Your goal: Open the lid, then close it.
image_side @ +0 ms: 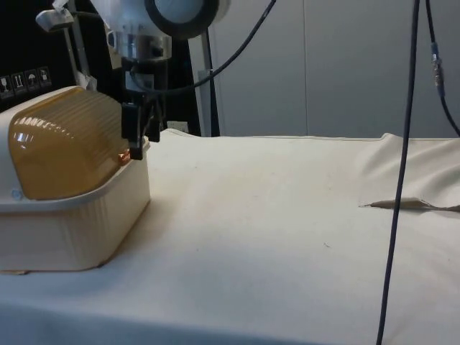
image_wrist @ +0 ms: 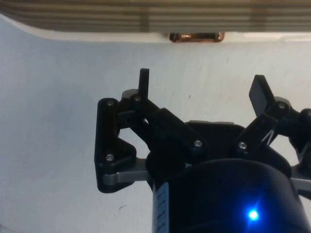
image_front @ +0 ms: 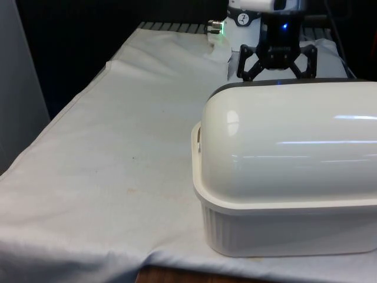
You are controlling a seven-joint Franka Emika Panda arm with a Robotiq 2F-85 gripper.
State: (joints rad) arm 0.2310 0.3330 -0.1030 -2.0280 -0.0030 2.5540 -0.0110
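The bread box (image_front: 283,177) stands on the cloth (image_front: 118,171) at the front view's right, near the table's near edge, with its back turned to that camera. Its lid (image_side: 61,144) is down, a ribbed amber roll-top in the side view, seated in a cream base (image_side: 79,230). A small copper handle (image_wrist: 196,37) sits at the lid's lower front edge. The gripper (image_wrist: 203,87) hangs just in front of that edge, above the cloth, with its fingers (image_wrist: 144,82) spread wide and holding nothing; in the side view the fingertips are level with the handle and close beside it, though contact cannot be confirmed. The lid is judged a stiff, light, glossy shell that rolls back along a curved track rather than lifting free. The smooth dome offers no purchase and would likely slip under the pads. Take hold at the handle only, closing the fingers across it or hooking beneath it, then follow the lid's arc upward and back. The base appears light enough to slide on the cloth if pushed horizontally.
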